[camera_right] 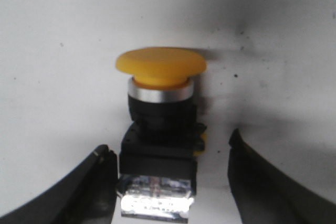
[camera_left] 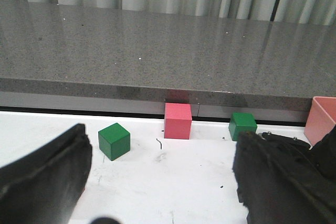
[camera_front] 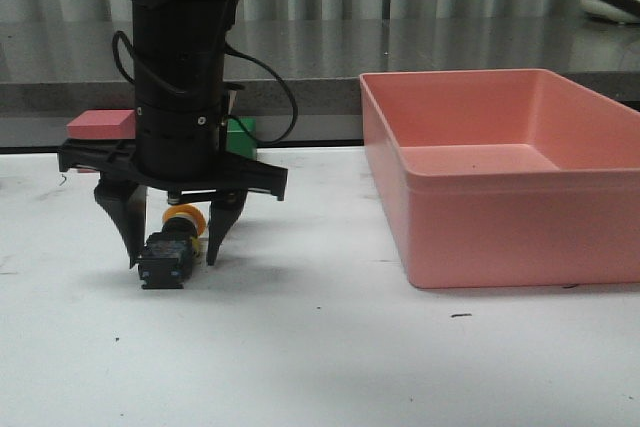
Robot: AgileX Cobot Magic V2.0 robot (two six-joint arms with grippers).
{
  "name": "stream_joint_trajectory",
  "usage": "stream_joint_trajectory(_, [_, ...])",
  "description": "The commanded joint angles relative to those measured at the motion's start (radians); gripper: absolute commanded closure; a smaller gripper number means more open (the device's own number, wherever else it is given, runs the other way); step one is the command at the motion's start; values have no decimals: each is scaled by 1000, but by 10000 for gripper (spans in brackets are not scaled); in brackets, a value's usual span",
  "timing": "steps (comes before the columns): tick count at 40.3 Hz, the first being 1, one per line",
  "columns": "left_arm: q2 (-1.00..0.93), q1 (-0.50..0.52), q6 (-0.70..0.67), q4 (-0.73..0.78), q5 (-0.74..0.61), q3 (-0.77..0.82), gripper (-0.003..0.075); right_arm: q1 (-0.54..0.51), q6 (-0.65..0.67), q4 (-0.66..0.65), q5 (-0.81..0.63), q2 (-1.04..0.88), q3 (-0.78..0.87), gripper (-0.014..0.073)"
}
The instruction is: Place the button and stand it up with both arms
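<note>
We read the tool (camera_front: pixel 172 262) hanging over the button (camera_front: pixel 170 247) as the right one, since the right wrist view looks straight down on that button. The button lies on its side on the white bench (camera_front: pixel 330 347). Its long axis runs front to back, with the yellow cap pointing away from the robot and the blocky base towards it. The right tool is open and straddles the base, one finger on either side across that axis. In the right wrist view one finger sits just beside the base, perhaps touching, and the other stands clearly apart, so nothing is gripped.

The left tool (camera_left: pixel 163 135) does not show in the front view. Its own camera shows the fingers spread wide with nothing between them, and it faces the green cubes (camera_left: pixel 114 140) and the pink block (camera_left: pixel 177 120) at the back edge of the bench. We therefore judge the right arm far the nearer.

The bench is flat, smooth and lightly scuffed. There is open room in front of the button, and the pink bin (camera_front: pixel 500 217) stands well apart to the right. We judge that closing on the base would suit tipping the cap upward.
</note>
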Motion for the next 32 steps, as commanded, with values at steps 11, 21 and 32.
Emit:
stream_joint_trajectory(11, [18,1,1,2,-80,-30,174,-4,-729,-39,60,-339,-40,118])
stream_joint_trajectory(21, [18,1,1,2,-80,-30,174,-4,-872,-26,92,-539,12,118])
stream_joint_trajectory(32, [18,1,1,2,-80,-30,174,-4,-879,-27,-24,-804,294,118])
